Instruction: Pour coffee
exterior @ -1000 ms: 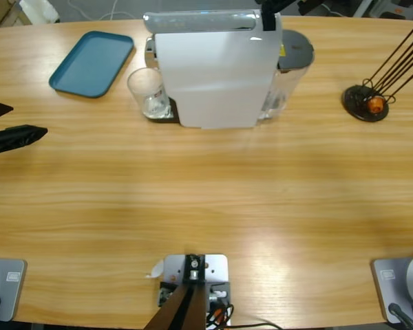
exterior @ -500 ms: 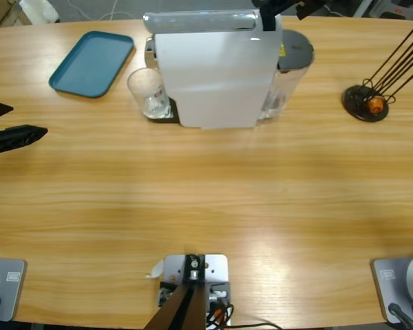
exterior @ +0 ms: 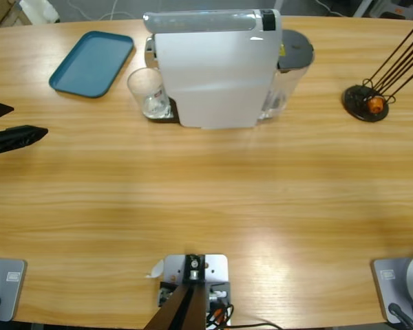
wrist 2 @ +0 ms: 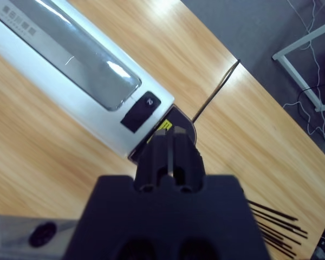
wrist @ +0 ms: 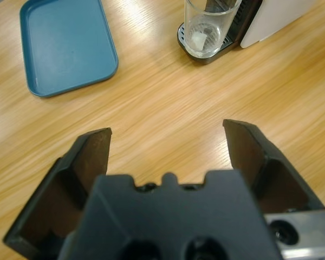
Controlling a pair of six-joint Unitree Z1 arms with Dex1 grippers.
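Two claws in play, and neither has anything in it. The left claw (wrist: 168, 141) sits spread wide over bare table (exterior: 213, 192), poking in at the left edge in the high view (exterior: 14, 124). Straight ahead of it in its wrist view is the clear glass tumbler (wrist: 210, 24), standing upright on the dark drip tray (wrist: 206, 53) of the white coffee machine (exterior: 213, 65), well apart from the claw. Same glass in the high view (exterior: 147, 93), tucked right against the machine's left side.

As for the coffee (wrist: 201, 39), the bottom of the glass only shows a thin pale film, and honestly I can't tell whether it's liquid or just reflections.

The teal tray (exterior: 93, 62) lies flat near the table's far left corner, near the glass but not touching it.

The right claw (wrist 2: 169, 142) has its jaws pinched together, looking down from above on the machine's shiny top (wrist 2: 70, 59) and the grey lid (wrist 2: 176, 122) behind it. It doesn't show up in the high view at all.

Over on the right side there's a dark round holder with thin black sticks (exterior: 372, 100) fanning out, with something small and orange at its base.
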